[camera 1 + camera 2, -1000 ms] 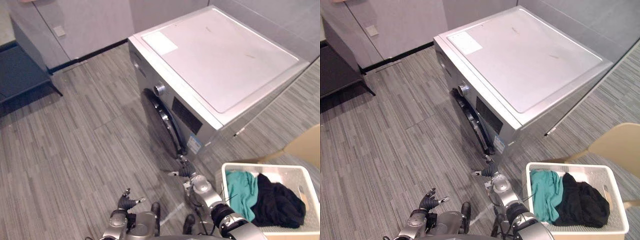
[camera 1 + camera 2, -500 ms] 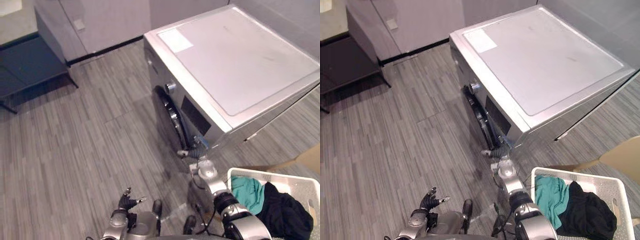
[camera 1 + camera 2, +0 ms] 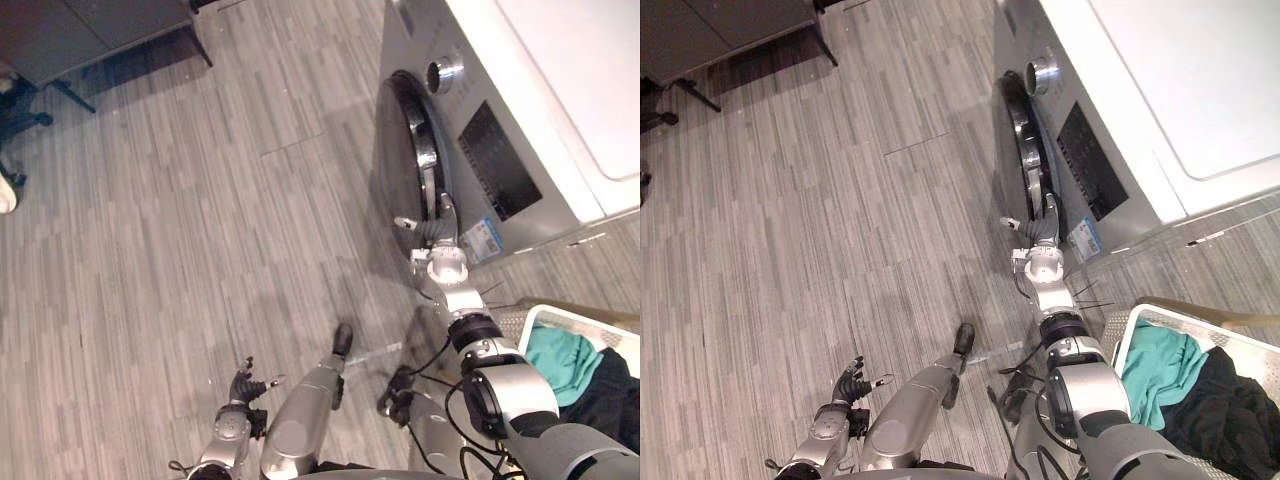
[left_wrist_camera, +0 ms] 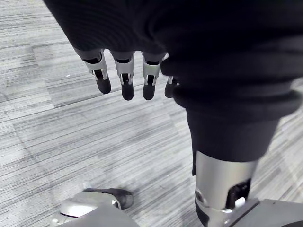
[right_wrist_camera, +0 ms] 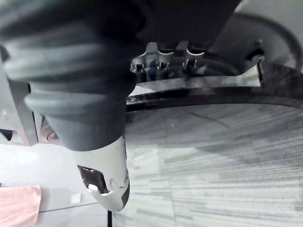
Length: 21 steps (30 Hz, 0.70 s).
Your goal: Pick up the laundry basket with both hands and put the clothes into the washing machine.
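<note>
Silver right hand (image 3: 432,236) rests against the rim of the dark round door (image 3: 405,150) on the washing machine (image 3: 520,120); whether it grips cannot be told. Left hand (image 4: 124,78) hangs loosely open over the grey floor (image 3: 180,230), holding nothing. White laundry basket (image 3: 1160,313), with teal and black clothes (image 3: 1162,365) inside, sits near the machine

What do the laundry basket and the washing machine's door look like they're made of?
The laundry basket looks like matt white plastic, its wall a grid of holes. The washing machine door seems dark glossy glass or plastic, with a shiny chrome-like rim.
</note>
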{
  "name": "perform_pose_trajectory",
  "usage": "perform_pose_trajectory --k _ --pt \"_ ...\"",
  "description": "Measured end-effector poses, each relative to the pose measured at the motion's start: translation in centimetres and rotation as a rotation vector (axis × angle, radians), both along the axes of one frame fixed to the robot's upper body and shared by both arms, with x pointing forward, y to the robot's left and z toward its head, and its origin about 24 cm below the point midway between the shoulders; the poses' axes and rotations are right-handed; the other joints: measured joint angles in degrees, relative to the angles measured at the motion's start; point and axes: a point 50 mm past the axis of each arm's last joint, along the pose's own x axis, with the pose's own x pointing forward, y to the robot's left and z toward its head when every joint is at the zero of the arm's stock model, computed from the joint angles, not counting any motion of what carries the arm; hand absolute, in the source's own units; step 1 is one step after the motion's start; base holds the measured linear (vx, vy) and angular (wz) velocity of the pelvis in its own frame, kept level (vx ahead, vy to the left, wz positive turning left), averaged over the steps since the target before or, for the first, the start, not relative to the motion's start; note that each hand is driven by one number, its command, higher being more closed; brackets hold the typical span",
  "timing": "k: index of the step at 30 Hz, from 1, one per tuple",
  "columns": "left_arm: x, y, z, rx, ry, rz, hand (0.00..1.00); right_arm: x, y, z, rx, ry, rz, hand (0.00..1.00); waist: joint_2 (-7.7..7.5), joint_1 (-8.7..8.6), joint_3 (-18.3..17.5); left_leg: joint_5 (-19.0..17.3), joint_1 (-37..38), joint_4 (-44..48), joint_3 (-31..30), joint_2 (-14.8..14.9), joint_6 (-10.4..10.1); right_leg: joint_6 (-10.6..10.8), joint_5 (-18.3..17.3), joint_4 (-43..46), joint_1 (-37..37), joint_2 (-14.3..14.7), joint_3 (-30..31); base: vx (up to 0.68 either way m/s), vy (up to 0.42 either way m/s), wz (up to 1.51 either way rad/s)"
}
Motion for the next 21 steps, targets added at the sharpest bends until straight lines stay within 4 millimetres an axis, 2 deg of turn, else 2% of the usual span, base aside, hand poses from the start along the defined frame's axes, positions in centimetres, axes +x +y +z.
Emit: perform_pose_trajectory --k 2,5,7,8,9,10,11,12,13,15,17,21 --pt "0.3 -0.1 0.1 -0.006 -0.013 0.002 0.0 0.3 1.2 0.7 0.012 -0.02 0.034 0.0 0.0 0.04 0.06 0.59 -0.79 -0.15 -0.81 -0.2 -0.11 -0.19 -0.49 0.91 -0.85 -0.42 -1.01 0.03 -0.076 0.24" --pt "0.8 -0.6 0.3 -0.035 -0.031 0.02 0.0 0.0 4.5 0.9 0.009 -0.029 0.147 0.0 -0.09 0.2 0.15 0.56 -0.81 -0.33 -1.27 -0.35 -0.22 -0.41 -1.82 2.35 -1.03 -1.01 -2.05 0.01 -0.104 0.11" --pt "2.0 -1.1 1.1 -0.047 -0.079 0.013 0.0 -0.7 9.1 2.0 0.024 -0.077 0.285 0.0 -0.1 1.01 0.16 0.81 -1.7 -1.13 -1.63 0.25 -0.62 -0.87 -2.2 2.65 -2.04 -0.95 -3.68 0.01 -0.146 0.04" --pt "2.3 -1.3 1.3 -0.05 -0.092 0.01 0.0 -1.0 10.2 2.3 0.022 -0.09 0.321 0.0 -0.1 1.48 0.16 0.95 -1.76 -1.25 -1.66 0.47 -0.82 -0.88 -2.2 2.64 -2.12 -0.97 -4.32 0.06 -0.182 0.06" --pt "3.0 -1.7 1.8 -0.058 -0.119 0.007 0.0 -1.9 13.2 3.1 0.012 -0.125 0.424 0.0 -0.1 2.25 0.16 1.41 -1.83 -1.3 -2.12 0.69 -0.78 -0.96 -2.25 2.99 -2.11 -0.98 -5.3 0.09 -0.195 0.17" --pt "3.8 -2.1 2.3 -0.057 -0.147 0.0 0.0 -3.3 16.9 4.4 -0.019 -0.18 0.568 0.0 -0.1 2.87 0.16 1.54 -1.86 -1.05 -2.6 0.78 -0.94 -1.44 -2.56 3.28 -1.79 -1.0 -6.35 0.08 -0.162 0.31" --pt "4.4 -2.6 2.9 -0.059 -0.176 -0.015 0.0 -4.5 19.6 5.9 -0.031 -0.235 0.676 0.0 -0.1 3.44 0.16 1.55 -1.91 -0.79 -2.79 0.79 -0.95 -1.52 -2.99 3.27 -1.23 -0.96 -7.22 0.07 -0.13 0.38" --pt "5.0 -3.1 3.3 -0.064 -0.194 -0.034 0.0 -5.5 20.8 6.9 -0.06 -0.292 0.747 0.0 0.05 4.33 0.14 1.55 -1.86 -0.55 -3.09 0.75 -0.96 -1.58 -3.35 3.23 -0.64 -0.97 -7.99 0.08 -0.154 0.67" --pt "6.1 -4.2 4.3 -0.077 -0.248 -0.069 0.0 -7.5 23.1 9.2 -0.099 -0.424 0.889 0.0 0.04 5.6 0.14 1.55 -1.86 0.42 -4.11 0.39 -0.96 -1.65 -4.18 3.15 1.12 -1.01 -10.05 0.08 -0.15 0.73" --pt "7.0 -5.4 5.4 -0.089 -0.296 -0.103 0.0 -8.7 24.1 11.3 -0.1 -0.524 0.956 0.0 0.04 6.47 0.14 1.55 -1.9 1.15 -4.88 0.35 -0.97 -1.7 -4.33 3.29 2.51 -0.99 -12.22 0.06 -0.128 0.82" --pt "7.4 -6.4 6.1 -0.104 -0.336 -0.126 0.0 -9.4 24.2 13.3 -0.069 -0.611 0.969 0.0 0.0 6.34 0.12 1.54 -2.01 1.25 -5.67 0.13 -0.99 -1.28 -5.11 4.34 3.37 -1.18 -13.63 0.02 -0.108 0.66" --pt "7.8 -6.7 6.7 -0.109 -0.368 -0.128 0.0 -9.5 23.9 13.6 -0.042 -0.62 0.961 0.0 -0.13 5.69 0.2 1.54 -2.74 1.23 -4.35 0.11 -0.99 -1.58 -5.99 5.17 1.9 -1.8 -13.02 -0.06 -0.06 -0.11"
